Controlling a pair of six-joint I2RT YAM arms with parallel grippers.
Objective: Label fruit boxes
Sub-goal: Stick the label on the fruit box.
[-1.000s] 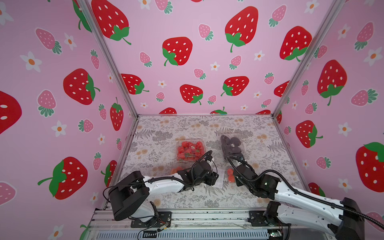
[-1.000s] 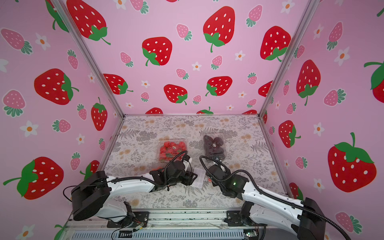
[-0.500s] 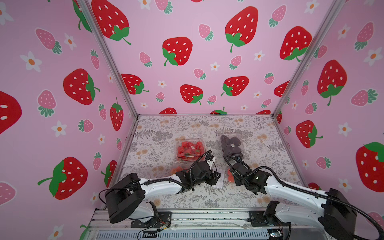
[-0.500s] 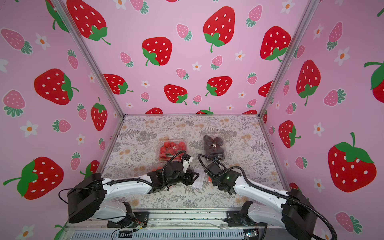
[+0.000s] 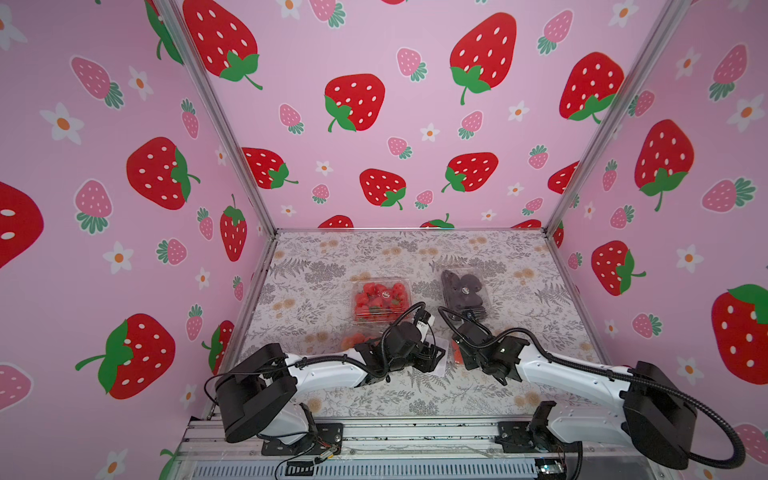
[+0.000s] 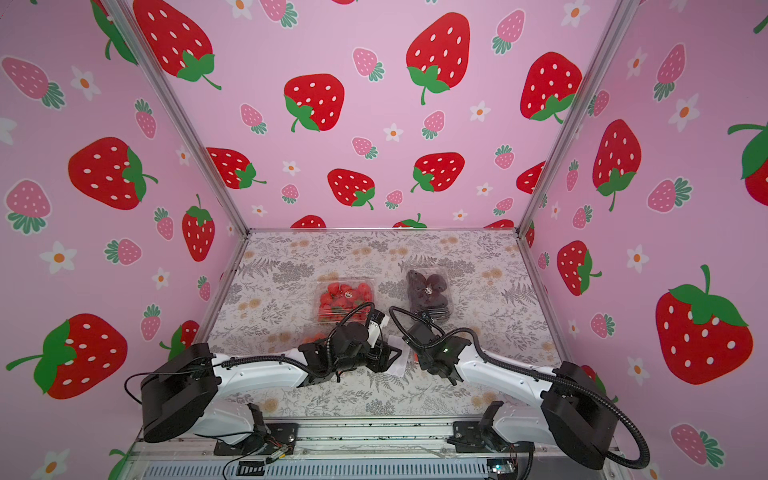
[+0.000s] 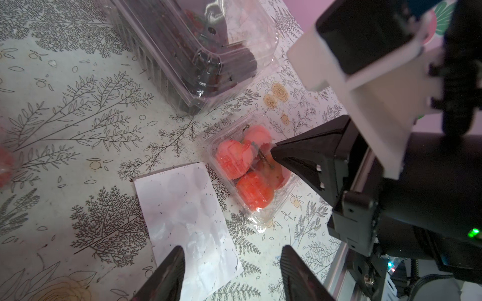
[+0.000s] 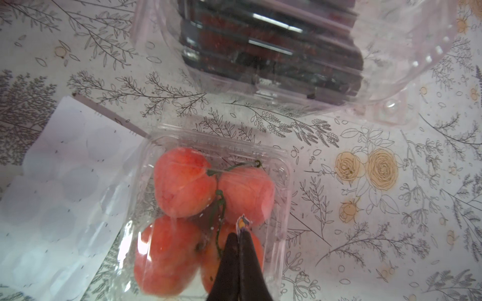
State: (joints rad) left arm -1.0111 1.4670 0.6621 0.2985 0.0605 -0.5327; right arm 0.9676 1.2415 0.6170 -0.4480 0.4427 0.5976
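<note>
While the right gripper [image 8: 239, 235] is hanging low over the small box [image 8: 284, 182] of orange-red fruit, its jaws are pinching tight on a tiny pale scrap [image 8: 242, 223], which I'm taking to be a label. That small box is sitting at the lower centre of the right wrist view. In the left wrist view the dark tip is sitting on or just above its lid, and I can't tell which.

The left gripper [image 7: 233, 251] is hanging about half open with nothing in it, over the near end of the white sticker sheet [image 7: 182, 208], just left of the small box.

I'm reading this as the sticking step: the next move is calling for a gentle press onto the clear lid, then a release so the label is staying put.

In a top view, the strawberry box [image 5: 380, 297] and the dark-fruit box [image 5: 463, 291] are lying side by side mid-frame. The box of round orange fruit [image 5: 353, 338] is peeking out beside the left arm.

Everything is resting on a table [image 5: 332, 257] covered in a grey leaf-and-flower print. Pink walls [image 5: 353, 99] printed with strawberries are closing in on three sides.
</note>
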